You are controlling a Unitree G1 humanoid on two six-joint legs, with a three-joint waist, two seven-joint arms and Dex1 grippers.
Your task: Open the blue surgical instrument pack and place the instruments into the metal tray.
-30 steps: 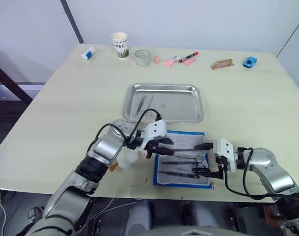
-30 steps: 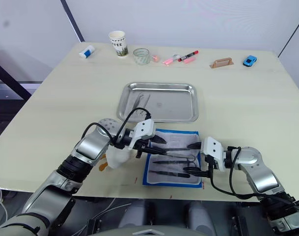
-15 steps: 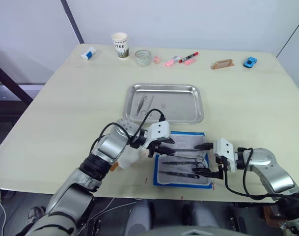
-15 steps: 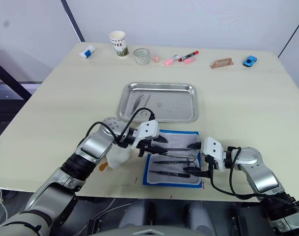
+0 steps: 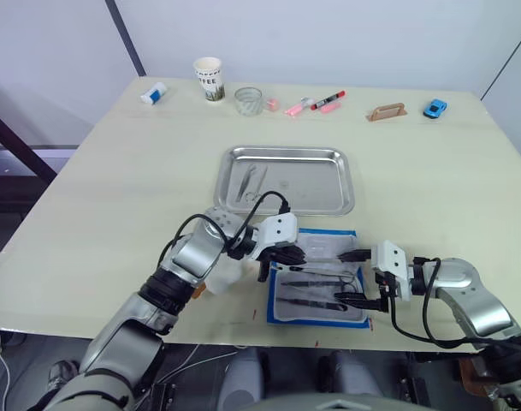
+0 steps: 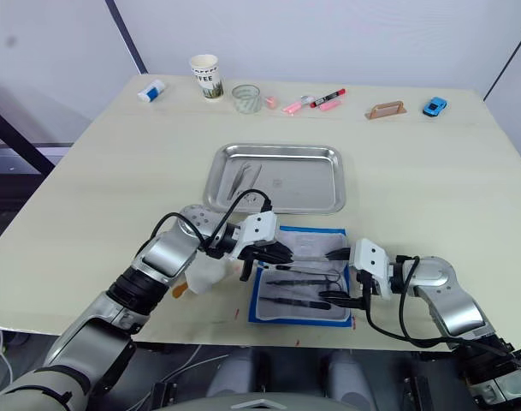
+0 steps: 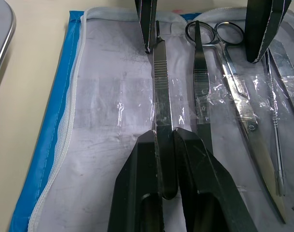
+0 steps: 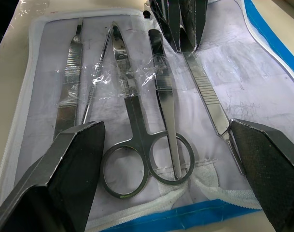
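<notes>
Tabletop head view misses the left tool (image 7: 165, 145) pinching one flat instrument (image 7: 162, 92).

I log the blue surgical instrument pack (image 5: 318, 278) lying open and flat, instruments (image 8: 137, 116) lined up inside under clear film; metal tray (image 5: 328, 159) just beyond, holding tweezers (image 5: 250, 181).

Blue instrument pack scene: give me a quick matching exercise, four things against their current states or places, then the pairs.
Things:
1. left gripper
2. right gripper
3. shiny rectangular metal tray
4. ring-handled silver scissors

States or places:
A. open, fingers either side of the pack's ring-handle end
B. lying in the opened blue surgical instrument pack, under clear tape
C. shut on a flat silver handle
D. beyond the pack on the table, holding slim instruments

Pairs: 1-C, 2-A, 3-D, 4-B
</notes>
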